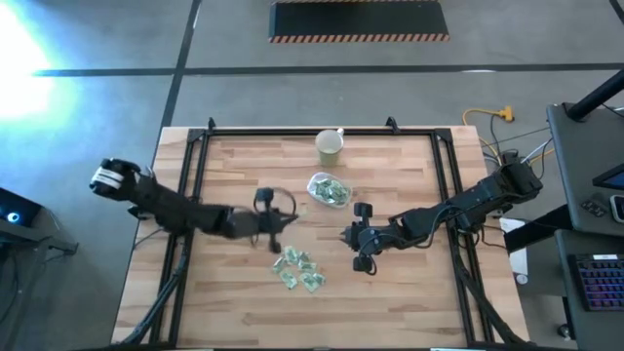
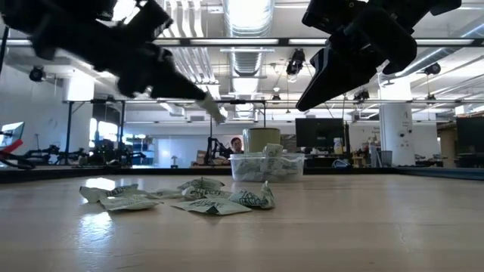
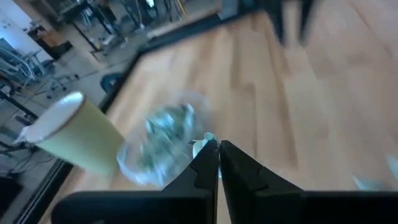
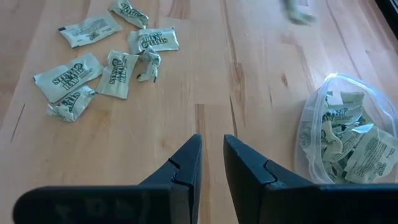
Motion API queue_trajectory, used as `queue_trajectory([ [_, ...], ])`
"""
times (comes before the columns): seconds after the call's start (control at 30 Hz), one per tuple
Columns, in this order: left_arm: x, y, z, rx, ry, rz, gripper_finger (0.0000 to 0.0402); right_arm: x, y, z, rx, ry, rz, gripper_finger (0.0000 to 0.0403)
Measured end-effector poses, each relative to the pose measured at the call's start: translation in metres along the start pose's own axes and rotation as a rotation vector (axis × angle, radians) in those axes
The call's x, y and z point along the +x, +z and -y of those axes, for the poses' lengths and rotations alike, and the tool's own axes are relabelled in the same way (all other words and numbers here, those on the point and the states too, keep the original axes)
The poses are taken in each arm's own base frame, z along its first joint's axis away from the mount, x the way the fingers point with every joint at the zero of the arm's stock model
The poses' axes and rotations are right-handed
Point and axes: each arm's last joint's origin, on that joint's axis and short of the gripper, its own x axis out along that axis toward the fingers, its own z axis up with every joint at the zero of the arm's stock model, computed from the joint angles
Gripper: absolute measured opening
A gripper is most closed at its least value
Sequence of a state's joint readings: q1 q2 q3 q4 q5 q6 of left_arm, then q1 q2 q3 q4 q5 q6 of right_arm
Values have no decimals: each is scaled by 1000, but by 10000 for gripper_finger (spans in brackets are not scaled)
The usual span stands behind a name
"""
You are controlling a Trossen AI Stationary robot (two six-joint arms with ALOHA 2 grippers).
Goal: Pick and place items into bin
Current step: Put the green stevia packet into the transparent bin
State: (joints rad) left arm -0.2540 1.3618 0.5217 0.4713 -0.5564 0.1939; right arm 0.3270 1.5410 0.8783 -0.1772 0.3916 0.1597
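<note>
Several pale-green-and-white packets (image 1: 298,272) (image 2: 189,198) (image 4: 106,65) lie loose on the wooden table near its middle. Just beyond them stands the clear bin (image 1: 330,190) (image 2: 266,168) (image 3: 155,146) (image 4: 345,130), holding more packets. My left gripper (image 1: 277,241) (image 2: 214,112) (image 3: 218,149) hangs in the air between the pile and the bin, shut on one packet. My right gripper (image 1: 353,239) (image 2: 302,106) (image 4: 212,146) hovers right of the pile, fingers slightly apart and empty, pointing down. My left gripper pinches one packet (image 3: 201,145) (image 2: 217,113) between its two fingertips. A pale bit of it shows just past the tips. It is lifted clear of the table. Which part of the packet the fingers are on is blurred.
A pale cream cup (image 1: 330,146) (image 3: 71,134) stands behind the bin near the table's far edge. A black frame rail (image 1: 322,132) runs along the far and side edges. Bare wood lies along the near side of the table.
</note>
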Motion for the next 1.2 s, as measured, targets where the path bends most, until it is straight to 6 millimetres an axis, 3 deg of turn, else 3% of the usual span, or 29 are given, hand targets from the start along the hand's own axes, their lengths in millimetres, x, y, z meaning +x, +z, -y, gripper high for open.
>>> queue_trajectory([
  [0.23, 32, -1, -49, -103, 52, 92, 0, 0, 0, 0, -2, 0, 1, 57],
  [0.4, 55, -4, -72, -182, 57, 85, 0, 0, -1, 0, -3, 0, 1, 57],
  [0.83, 120, -6, -79, -227, 46, -17, 0, 1, -3, 0, -6, -1, -7, 57],
  [1.0, 126, -8, -81, -220, 46, -74, 0, 1, -3, 0, -8, -2, -8, 57],
  [1.2, 113, 4, -85, -212, 39, -70, 0, 1, -4, 0, -10, -2, -10, 57],
])
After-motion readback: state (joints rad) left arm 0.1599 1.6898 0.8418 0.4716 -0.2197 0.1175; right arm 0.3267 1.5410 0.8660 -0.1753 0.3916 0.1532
